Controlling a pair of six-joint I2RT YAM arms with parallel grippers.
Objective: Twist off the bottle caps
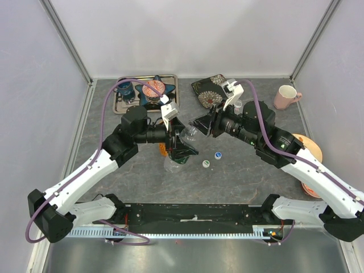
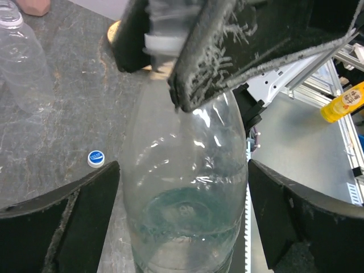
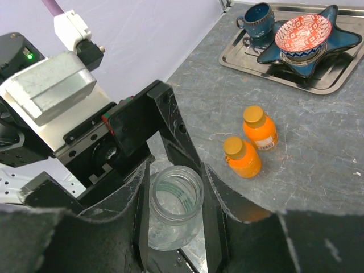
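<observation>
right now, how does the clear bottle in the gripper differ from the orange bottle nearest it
The clear bottle is see-through and much bigger; the orange bottle is small and opaque orange. The clear bottle is held by the right gripper; the orange bottle stands free, capped. Both are round bottles.
</observation>
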